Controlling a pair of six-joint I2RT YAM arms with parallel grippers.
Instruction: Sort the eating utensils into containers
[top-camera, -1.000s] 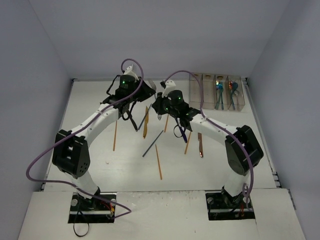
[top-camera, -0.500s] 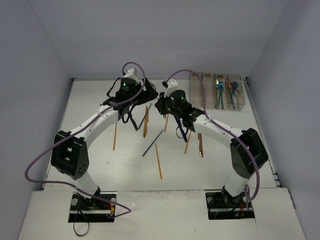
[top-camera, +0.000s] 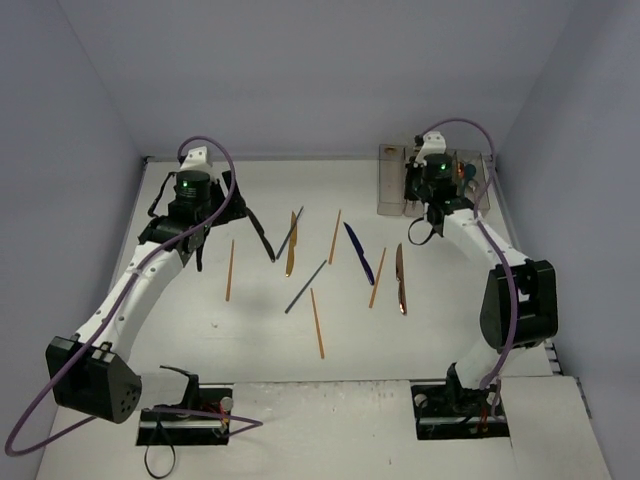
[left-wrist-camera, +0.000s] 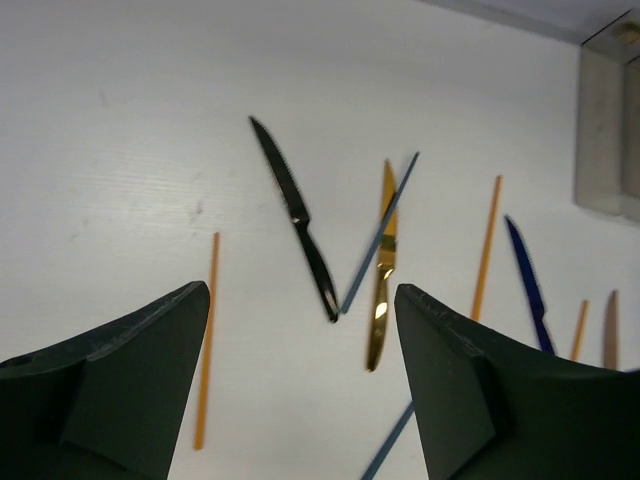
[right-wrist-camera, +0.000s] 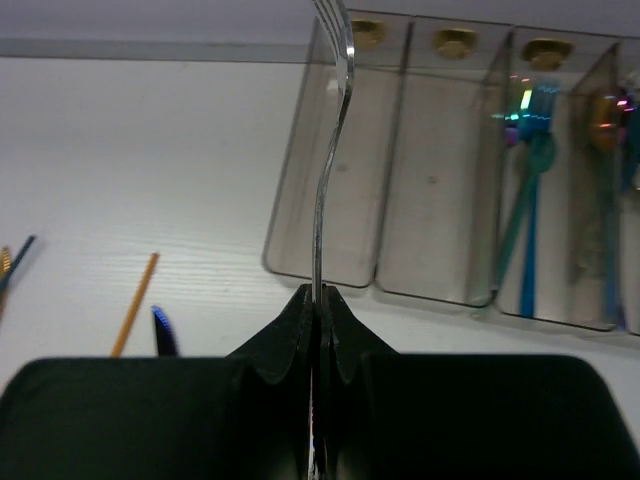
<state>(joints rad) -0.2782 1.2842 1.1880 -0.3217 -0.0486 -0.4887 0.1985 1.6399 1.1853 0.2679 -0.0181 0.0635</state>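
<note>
Both arms have pulled away from the middle of the white table (top-camera: 200, 330) since a second ago. The left arm (top-camera: 130, 290) has swung back to the left side. The right arm (top-camera: 490, 250) has reached out to the far right corner, where the containers (top-camera: 390, 190) stand.

The left gripper (left-wrist-camera: 302, 288) hangs above the table with its fingers spread wide and nothing between them. The right gripper (right-wrist-camera: 320, 300) has its fingers pressed together on the handle of a silver fork (right-wrist-camera: 325, 170). The fork stands up out of the grip, and in the wrist view its tines line up with the left wall of the leftmost bin. That bin and the next hold no utensils. A teal fork (right-wrist-camera: 528, 200) lies in the third bin.

Other utensils lie loose on the table:
- a black knife (left-wrist-camera: 297, 218)
- a gold knife (left-wrist-camera: 382, 270), crossed by a thin dark-blue chopstick (left-wrist-camera: 380, 232)
- a blue knife (top-camera: 360, 252)
- a copper knife (top-camera: 400, 280)
- a second dark-blue chopstick (top-camera: 305, 287)
- four orange chopsticks (top-camera: 230, 270), scattered among the rest
</note>
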